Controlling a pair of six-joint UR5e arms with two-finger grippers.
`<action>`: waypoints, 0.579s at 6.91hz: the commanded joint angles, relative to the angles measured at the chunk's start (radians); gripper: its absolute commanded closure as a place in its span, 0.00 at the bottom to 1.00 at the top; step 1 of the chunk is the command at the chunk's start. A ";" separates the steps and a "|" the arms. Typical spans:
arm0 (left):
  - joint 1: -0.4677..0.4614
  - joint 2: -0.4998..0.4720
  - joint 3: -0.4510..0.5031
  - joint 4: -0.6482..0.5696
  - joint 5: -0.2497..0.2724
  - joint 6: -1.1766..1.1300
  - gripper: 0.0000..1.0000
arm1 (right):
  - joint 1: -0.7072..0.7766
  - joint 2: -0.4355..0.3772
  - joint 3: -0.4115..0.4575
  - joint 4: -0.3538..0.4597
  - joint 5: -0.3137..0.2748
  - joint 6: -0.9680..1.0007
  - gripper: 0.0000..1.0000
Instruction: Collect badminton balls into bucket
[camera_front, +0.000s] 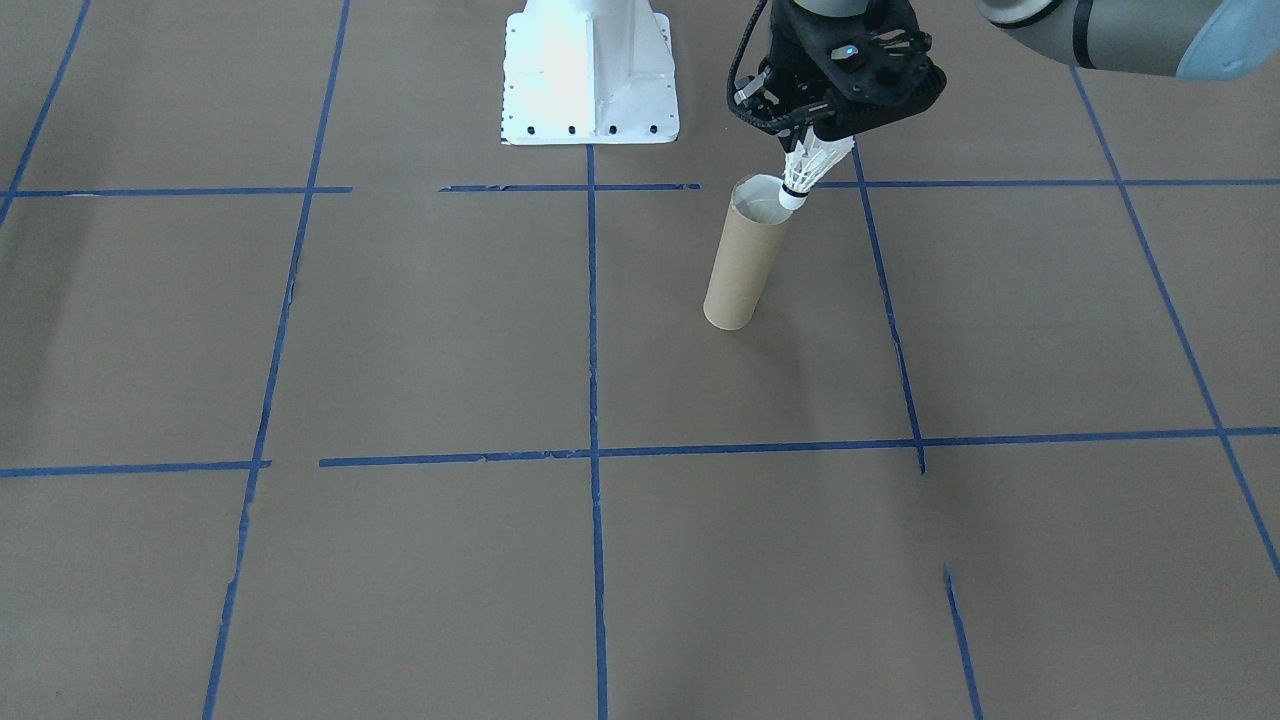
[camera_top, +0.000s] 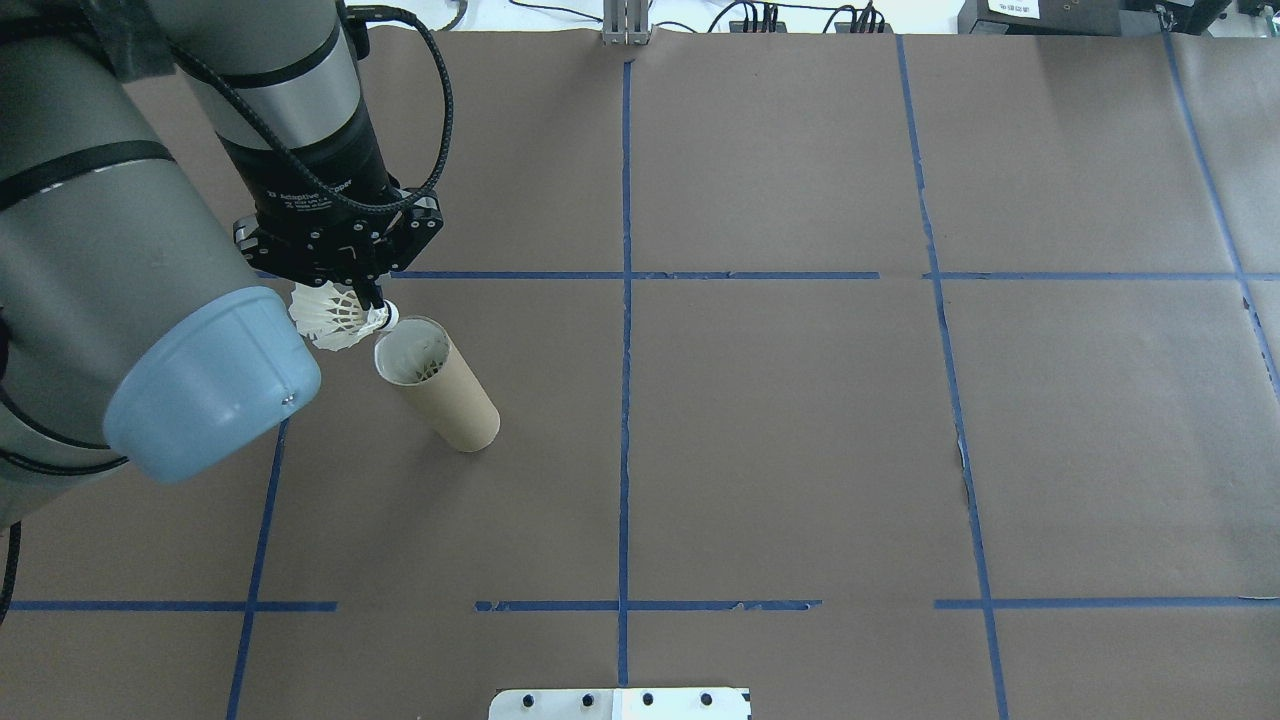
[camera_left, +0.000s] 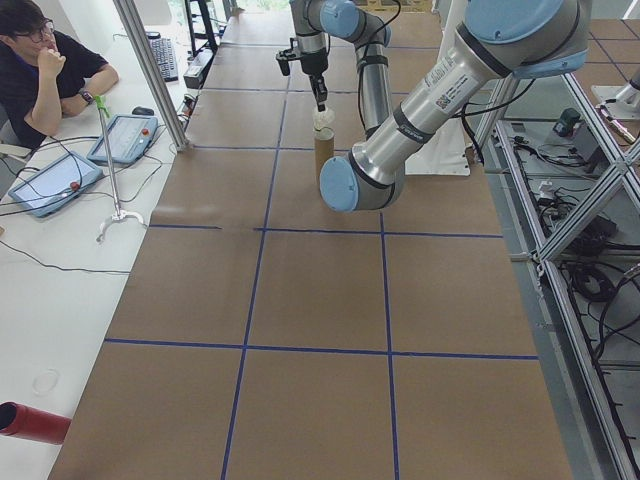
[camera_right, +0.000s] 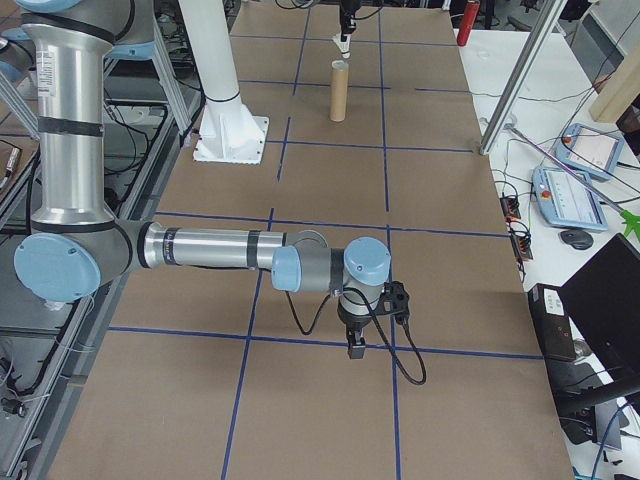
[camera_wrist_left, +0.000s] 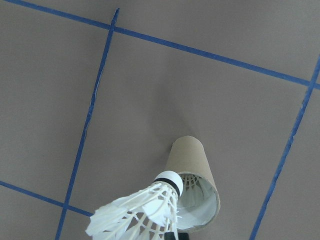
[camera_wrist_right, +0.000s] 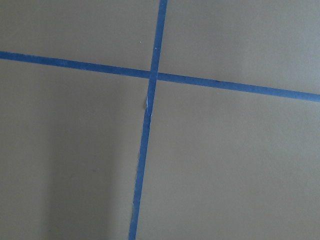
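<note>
The bucket (camera_front: 740, 265) is a brown cardboard tube standing upright on the brown table; it also shows as the tube (camera_top: 450, 395) (camera_wrist_left: 192, 160) (camera_right: 339, 92). My left gripper (camera_front: 800, 140) (camera_top: 372, 300) is shut on a white feather badminton ball (camera_front: 808, 168) (camera_top: 335, 315) (camera_wrist_left: 145, 212), held tilted, with its cork tip at the tube's rim on my left side. Feather ribs of another ball show inside the tube's mouth. My right gripper (camera_right: 355, 345) hangs low over the table far from the tube; I cannot tell its state.
The white robot base (camera_front: 590, 75) (camera_top: 620, 703) stands at the table's robot side. Blue tape lines grid the table. A person (camera_left: 40, 60) sits beside tablets (camera_left: 50, 185) at a white side table, where a red cylinder (camera_left: 30, 422) lies.
</note>
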 joint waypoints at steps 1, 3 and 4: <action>0.022 -0.003 0.023 -0.001 0.002 -0.002 1.00 | 0.000 0.000 -0.001 0.000 0.000 0.000 0.00; 0.025 -0.003 0.041 -0.006 0.002 -0.002 1.00 | 0.000 0.000 0.001 0.000 0.000 0.000 0.00; 0.033 -0.003 0.044 -0.006 0.002 -0.002 1.00 | 0.000 0.000 -0.001 0.000 0.000 0.000 0.00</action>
